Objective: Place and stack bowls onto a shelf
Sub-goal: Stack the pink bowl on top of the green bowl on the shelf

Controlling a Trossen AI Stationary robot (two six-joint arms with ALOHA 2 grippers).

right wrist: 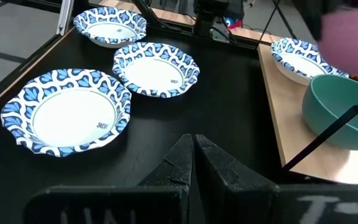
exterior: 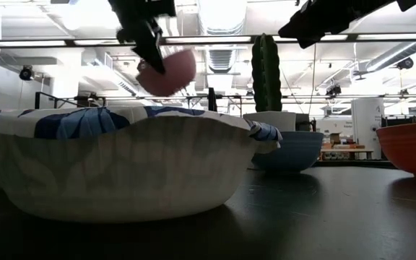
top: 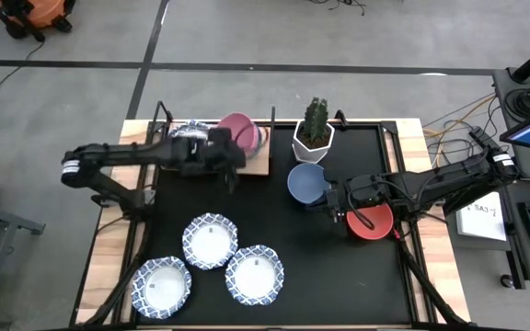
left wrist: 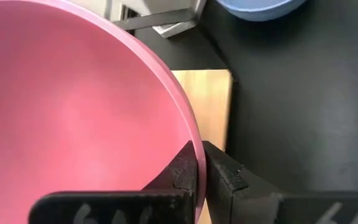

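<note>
The round pink bowl hangs over the flat wooden shelf at the far edge, left gripper pinching its rim. The right gripper, empty, jaws together, waits near the right edge. Three white-and-blue paper bowls by the near edge wait.

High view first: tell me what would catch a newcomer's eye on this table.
The pink bowl stands out, pinched by its rim in the left end effector and held in the air over the wooden shelf at the table's far edge. Three blue-patterned white bowls cluster at the near left. The right end effector, shut and empty, sits between the blue bowl and red bowl.
</note>
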